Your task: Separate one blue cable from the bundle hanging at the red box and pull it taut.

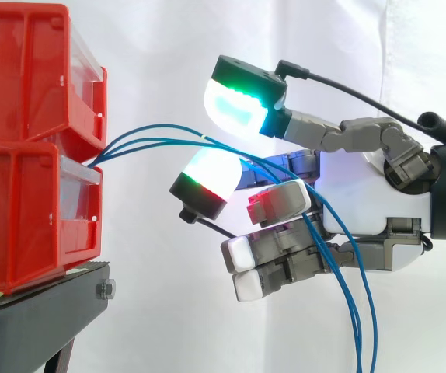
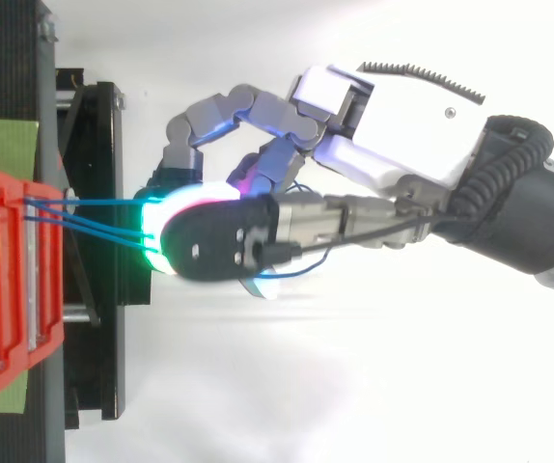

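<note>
Blue cables (image 2: 94, 203) ran from the gap between two stacked red bins (image 1: 21, 217) into the robot's hand (image 1: 363, 194), arched across it and hung loose below the palm, as seen from the side. The hand's fingers were partly open around the whole bundle, with the strands threaded between them. The uppermost fingertip (image 1: 242, 105), glowing green and white, stood apart above the cables, and no single strand appeared to be pinched on its own. The cables looked thin, light and limp, probably smooth enough to slide through a loose hold. They seemed fixed only at the bins, so a hard tug could strain that end. The likeliest place to take one appeared to be the short open stretch between bins and hand, where the strands fanned slightly apart. The bins sat on a black stand (image 1: 36, 318) before a white curtain (image 1: 425, 62), with free space on the hand's side for drawing a strand back.
</note>
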